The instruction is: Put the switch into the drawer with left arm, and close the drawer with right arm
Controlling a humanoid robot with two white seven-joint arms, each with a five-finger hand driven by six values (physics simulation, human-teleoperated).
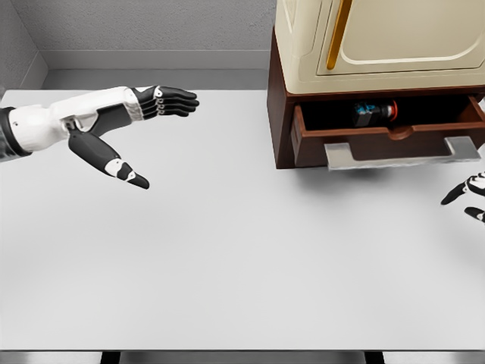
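The switch (373, 113) is lying inside the open drawer (386, 136), toward its back and left of the middle, showing as a small dark body with a red end; the placement half of the task is judged complete. The drawer is standing pulled out from the brown cabinet (280, 114), its grey handle (402, 154) projecting over the white desk (227, 258), and a cream appliance (379, 34) is sitting on top of the cabinet. The left hand (140, 121) is hovering over the desk well to the left of the cabinet, holding nothing, its fingers extended flat and the thumb angled down and apart. The right hand (468, 196) is showing only partly at the right edge, below and just right of the handle; the few fingers (455, 194) in view are appearing spread and gripping nothing. The step in hand is judged to be closing the drawer. To do it well, the right hand should be meeting the drawer front squarely near the handle's middle and pushing straight toward the cabinet, since a push at the right corner is likely to skew or jam the drawer. The left arm is clear of the drawer's path.
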